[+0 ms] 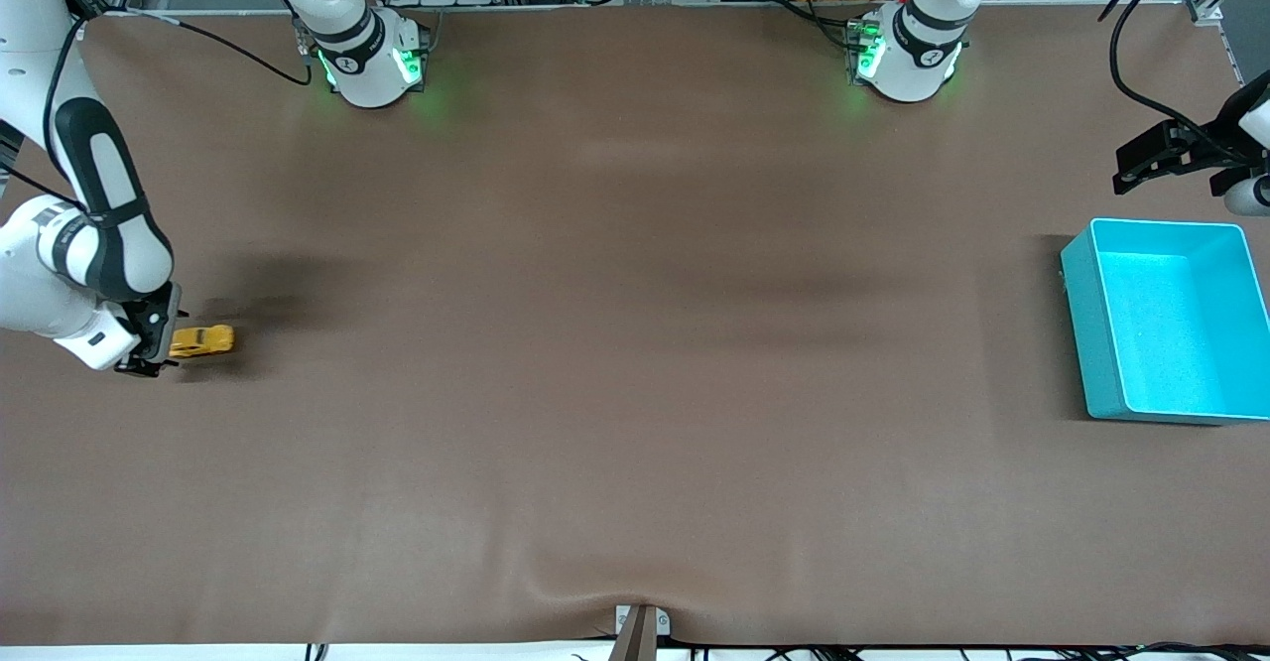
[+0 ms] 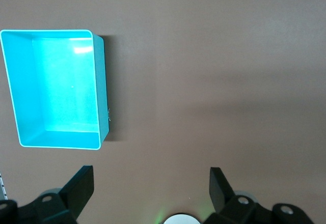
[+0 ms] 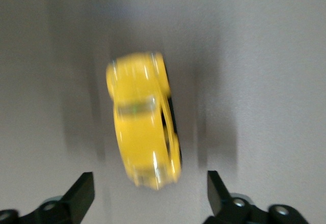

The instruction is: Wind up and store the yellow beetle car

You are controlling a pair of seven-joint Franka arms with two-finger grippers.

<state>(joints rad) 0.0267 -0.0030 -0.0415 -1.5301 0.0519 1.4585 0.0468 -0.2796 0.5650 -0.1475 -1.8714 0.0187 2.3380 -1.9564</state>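
The yellow beetle car (image 1: 202,340) lies on the table just off the released right end effector (image 1: 149,348), long axis pointing away from it, well apart from the waiting, released left end effector (image 1: 1141,167).

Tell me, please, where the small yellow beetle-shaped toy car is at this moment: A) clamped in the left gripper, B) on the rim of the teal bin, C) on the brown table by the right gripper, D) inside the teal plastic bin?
C: the small yellow beetle-shaped toy car sits on the brown table, just clear of the open right gripper, while the teal plastic bin holds nothing.
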